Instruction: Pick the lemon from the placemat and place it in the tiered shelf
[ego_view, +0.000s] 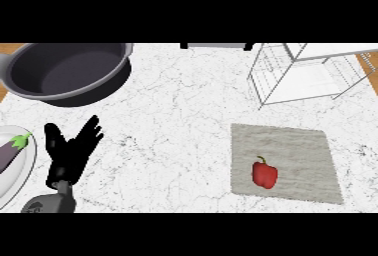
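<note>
Red bell pepper (265, 174) with green stem lying on grey placemat (295, 145), white wire tiered shelf (295, 75) beyond

A kitchen is indicated. Most of the frame is filled by a white marble-veined desk (177, 130), w/ wood-coloured strips seen at the upper left & upper right corners. Cookware is present: a large dark grey pot (68, 70) is set at upper left. Food is laid out: an eggplant (13, 150) on a white plate (22, 172) at the left edge, & a red bell pepper (264, 174) on a beige placemat (295, 150) at lower right. A white wire tiered shelf (306, 72), of the sort used for kitchen storage, is placed at upper right. No lemon-like item is shown; the produce on the mat is red.
</note>
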